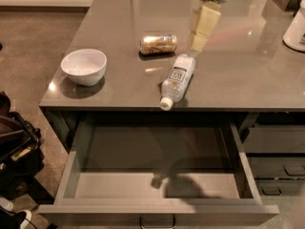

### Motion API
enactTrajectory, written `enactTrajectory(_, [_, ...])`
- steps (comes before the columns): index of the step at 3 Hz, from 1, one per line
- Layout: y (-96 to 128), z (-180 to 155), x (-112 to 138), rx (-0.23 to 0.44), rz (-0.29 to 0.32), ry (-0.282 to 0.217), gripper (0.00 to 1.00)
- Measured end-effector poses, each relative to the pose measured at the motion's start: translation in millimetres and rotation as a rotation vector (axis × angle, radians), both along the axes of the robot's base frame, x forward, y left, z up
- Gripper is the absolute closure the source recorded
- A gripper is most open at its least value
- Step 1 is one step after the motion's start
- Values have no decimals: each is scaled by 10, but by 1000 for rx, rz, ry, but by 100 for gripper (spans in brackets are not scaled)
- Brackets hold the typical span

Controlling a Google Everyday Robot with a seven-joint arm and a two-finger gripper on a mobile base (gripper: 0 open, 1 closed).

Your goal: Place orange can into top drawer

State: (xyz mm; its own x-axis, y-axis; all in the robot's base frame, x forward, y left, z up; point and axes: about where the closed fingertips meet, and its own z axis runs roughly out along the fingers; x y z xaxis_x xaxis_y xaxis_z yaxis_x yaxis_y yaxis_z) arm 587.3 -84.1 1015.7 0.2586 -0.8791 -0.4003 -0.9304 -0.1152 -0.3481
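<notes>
The orange can (158, 44) lies on its side on the grey countertop (238, 75), behind the bottle. The top drawer (157, 190) stands pulled open below the counter's front edge, its grey inside bare, with a dark handle (157, 221) on its front. My gripper (202, 30) hangs from the top of the camera view with cream fingers pointing down. It is just right of the can and above the counter, holding nothing.
A clear water bottle (177, 80) with a white cap lies on its side near the counter's front edge. A white bowl (84, 66) stands at the left. A white object (296, 30) stands at the right edge. Dark drawers (274, 151) are at the right, dark gear (16, 151) on the floor left.
</notes>
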Motion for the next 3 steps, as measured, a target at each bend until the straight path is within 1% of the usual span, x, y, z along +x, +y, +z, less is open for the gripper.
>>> enactTrajectory(1, [605,21,470,60,131,-36,0])
enactTrajectory(2, [696,131,620,90,132,-75,0])
enactTrajectory(3, [654,-21,797,84,139,-73,0])
